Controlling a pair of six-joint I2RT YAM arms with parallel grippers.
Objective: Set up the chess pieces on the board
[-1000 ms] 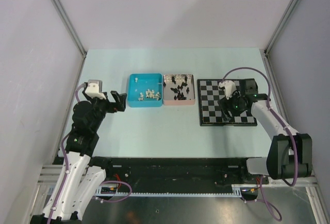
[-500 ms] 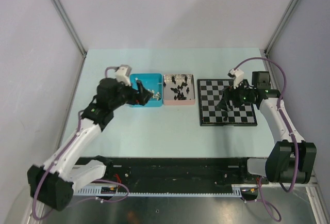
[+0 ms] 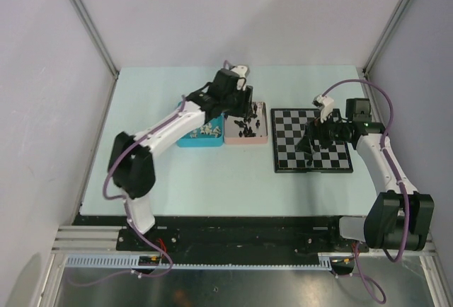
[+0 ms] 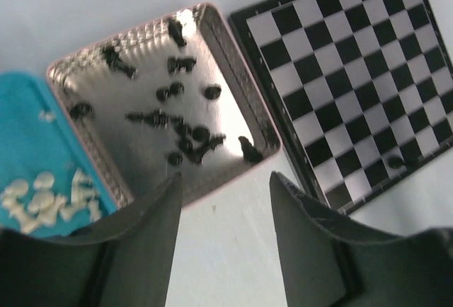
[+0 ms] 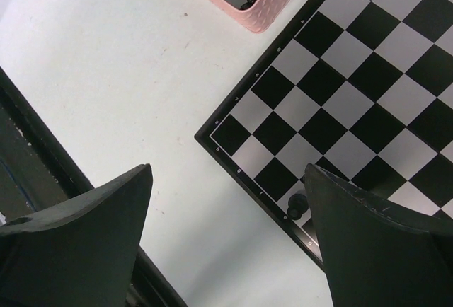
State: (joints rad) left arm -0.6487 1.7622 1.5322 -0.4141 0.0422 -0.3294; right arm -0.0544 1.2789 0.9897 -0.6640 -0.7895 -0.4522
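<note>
Your left arm stretches out over the tabletop and holds the left jaws high above the pink tray. Those jaws stand apart with nothing between them, and in the wrist view the gap frames the tray's rim and a strip of bare tabletop. The black pieces lie scattered inside the pink tray, some in a loose clump near its middle, others alone toward its walls. Just beside it, touching or nearly so, sits the blue tray, with the white pieces heaped in the corner you can see. The board lies flat to the right of the pink tray, close to it but apart. Your right arm bends in from the right side and hangs the right jaws over the board's near part. These jaws also stand wide apart and empty. One black piece rests on the board, on a square in the outer row along the near edge, a few squares in from the corner. You cannot tell from these views whether it stands upright or lies on its side. The other squares in view are bare.
</note>
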